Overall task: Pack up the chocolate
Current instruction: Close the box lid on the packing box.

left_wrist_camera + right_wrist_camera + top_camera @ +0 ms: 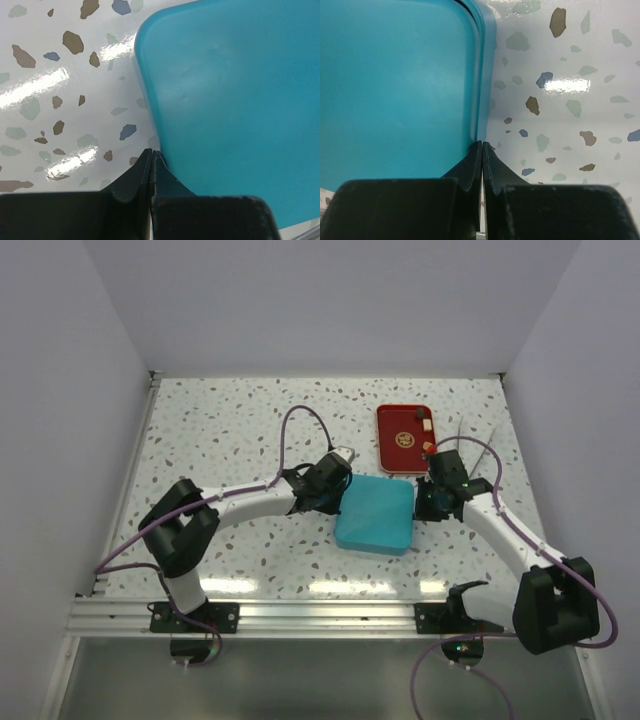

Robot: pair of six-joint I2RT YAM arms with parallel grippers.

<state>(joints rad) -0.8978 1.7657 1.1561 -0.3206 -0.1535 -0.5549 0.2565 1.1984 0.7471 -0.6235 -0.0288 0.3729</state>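
A closed teal box [375, 514] lies in the middle of the table. My left gripper [337, 506] is shut, its tips [151, 152] at the box's [235, 100] left edge, with nothing between the fingers. On the opposite side my right gripper [421, 508] is also shut and empty, its tips [482, 144] at the rim of the box [395, 90]. A red tray [392, 455] with a gold emblem sits just behind the box. Small pieces of chocolate [425, 423] lie along the tray's right side; whether there is any inside the box is hidden by the lid.
The speckled white tabletop [230, 430] is walled on the left, back and right. An aluminium rail [300, 615] holding both arm bases runs along the near edge. Purple cables loop above each arm.
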